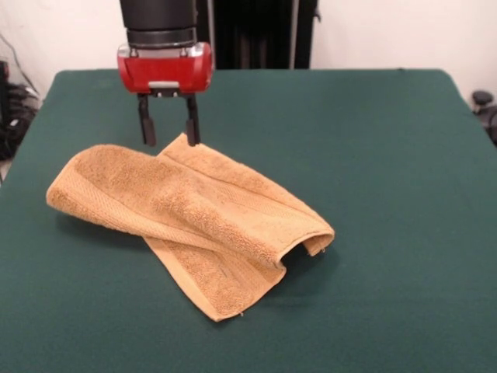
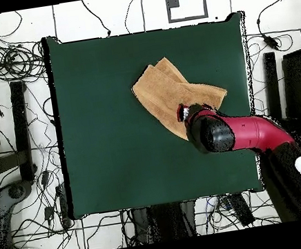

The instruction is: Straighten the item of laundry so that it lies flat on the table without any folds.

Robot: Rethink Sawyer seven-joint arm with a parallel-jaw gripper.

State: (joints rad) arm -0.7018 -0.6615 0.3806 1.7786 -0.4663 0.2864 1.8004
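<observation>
Orange-tan towel (image 1: pixel 194 221) folded over itself on green table (image 1: pixel 373 155), spread hand (image 1: pixel 168 142) at its far edge.

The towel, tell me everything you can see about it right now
The towel is a small orange-tan terry cloth, nubbly in texture, with a flat woven band showing near one end. It is not flat: it is folded over itself, one layer lying crosswise on another, and an open loop of fold stands up at its right edge in the front view. It lies on the green table, toward the robot's side. The gripper hangs with open jaws at its far corner; whether they touch the cloth is unclear.
</observation>
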